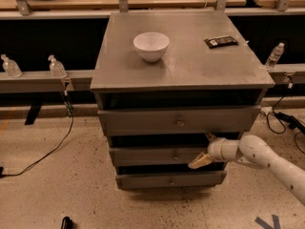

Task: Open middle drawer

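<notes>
The grey cabinet (181, 61) has three drawers stacked below its top. The middle drawer (157, 155) is the second front down, with a small round knob (176, 155) at its centre. My gripper (203, 150) comes in from the right on a white arm (267, 159) and sits at the right end of the middle drawer's front. It is open, with one fingertip (209, 137) above the front's top edge and a tan fingertip (196, 163) at its lower edge. It stands well right of the knob.
A white bowl (151, 46) and a dark flat packet (220, 42) lie on the cabinet top. The top drawer (178, 121) and bottom drawer (170, 180) flank the middle one. Bottles (56, 67) stand on a rail behind. Cables (47, 149) run over the floor.
</notes>
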